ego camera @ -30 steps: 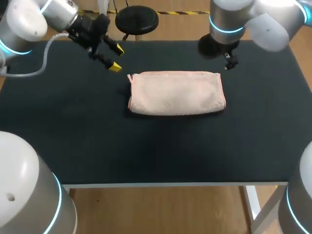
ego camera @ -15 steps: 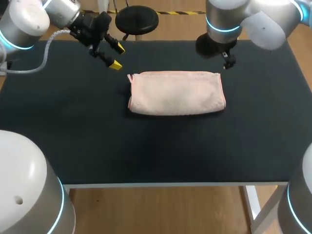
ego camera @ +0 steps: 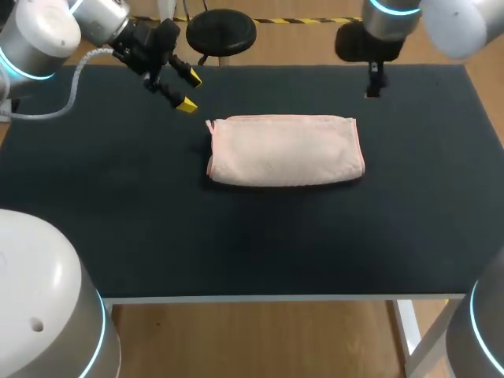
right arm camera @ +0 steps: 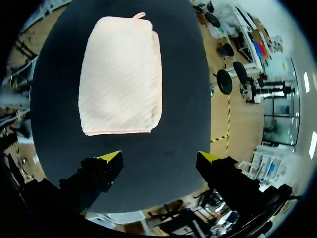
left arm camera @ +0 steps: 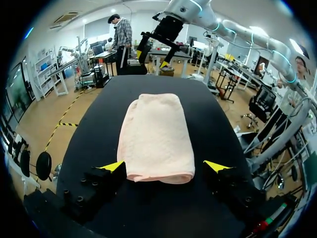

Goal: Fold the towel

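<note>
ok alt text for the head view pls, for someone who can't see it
A pink towel, folded into a rectangle, lies flat in the middle of a black table. The left gripper hangs open near the towel's far left corner, and the right gripper hangs beyond its far right corner. Neither touches it.

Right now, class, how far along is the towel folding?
Done: the towel lies on the table as a compact doubled rectangle. In hand: nothing; the left end effector and right end effector are open, apart from it. Left: perhaps one more fold, if a smaller bundle is wanted.
</note>
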